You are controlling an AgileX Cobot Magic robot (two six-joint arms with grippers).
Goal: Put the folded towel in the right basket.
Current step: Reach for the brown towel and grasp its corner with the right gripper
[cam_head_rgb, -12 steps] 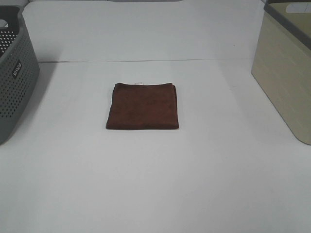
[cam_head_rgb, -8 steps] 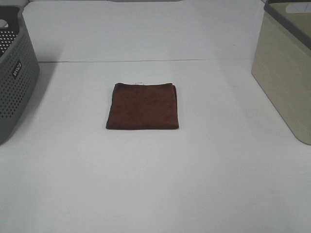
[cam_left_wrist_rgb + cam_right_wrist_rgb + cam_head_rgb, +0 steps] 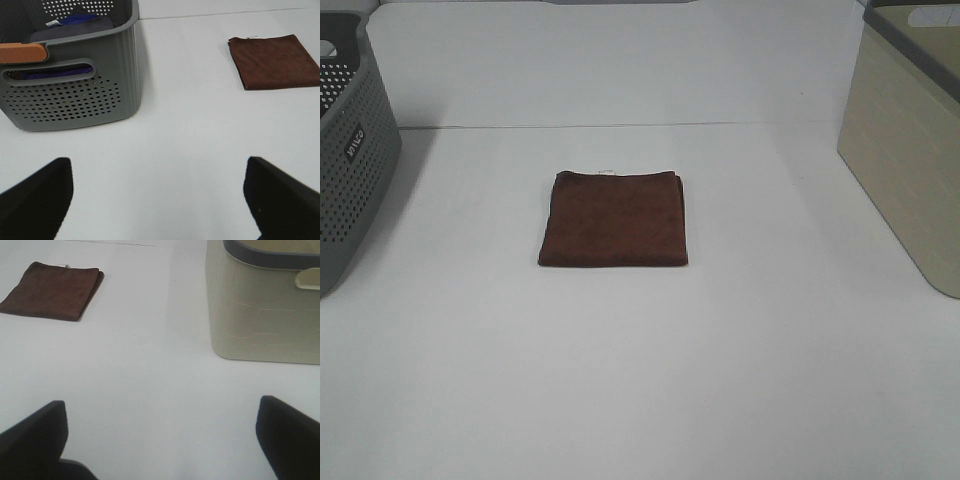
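While the folded towel (image 3: 613, 219) is laid flat in the middle, well left of the right basket (image 3: 910, 150), the left gripper (image 3: 159, 194) and right gripper (image 3: 161, 435) are seen spread and empty. If only the top layer were pinched, the towel could be unfolded.

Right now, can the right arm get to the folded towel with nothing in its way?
Probably yes. The right end effector is open, and only bare table lies between it and the folded towel. The beige basket stands off to the other side, clear of that path.
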